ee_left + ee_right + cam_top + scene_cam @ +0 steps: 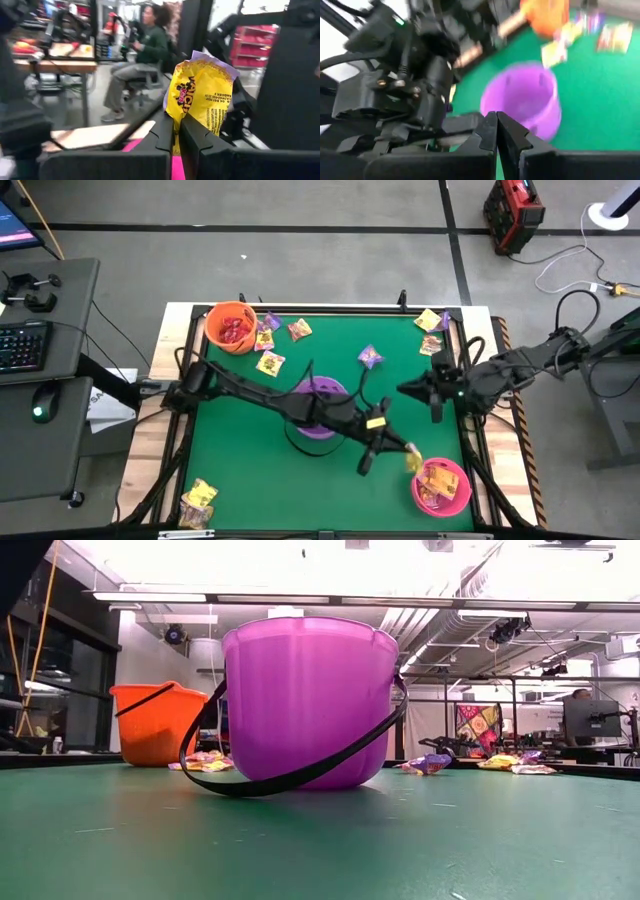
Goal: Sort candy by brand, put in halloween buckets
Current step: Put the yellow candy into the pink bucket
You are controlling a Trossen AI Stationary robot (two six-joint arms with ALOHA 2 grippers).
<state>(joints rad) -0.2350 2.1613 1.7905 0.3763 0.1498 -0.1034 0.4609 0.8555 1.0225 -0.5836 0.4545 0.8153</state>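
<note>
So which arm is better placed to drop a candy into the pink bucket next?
Left. Its tool already grips a yellow candy right beside the pink bucket, while the right tool is shut and empty, farther away.

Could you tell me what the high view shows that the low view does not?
Only the high view shows the pink bucket, the left hand holding a yellow candy packet beside that bucket's rim, and the right hand empty near the table's right edge. Only the low view shows the room behind the table with its ceiling lights. Both show the purple bucket, the orange bucket and loose candy.
</note>
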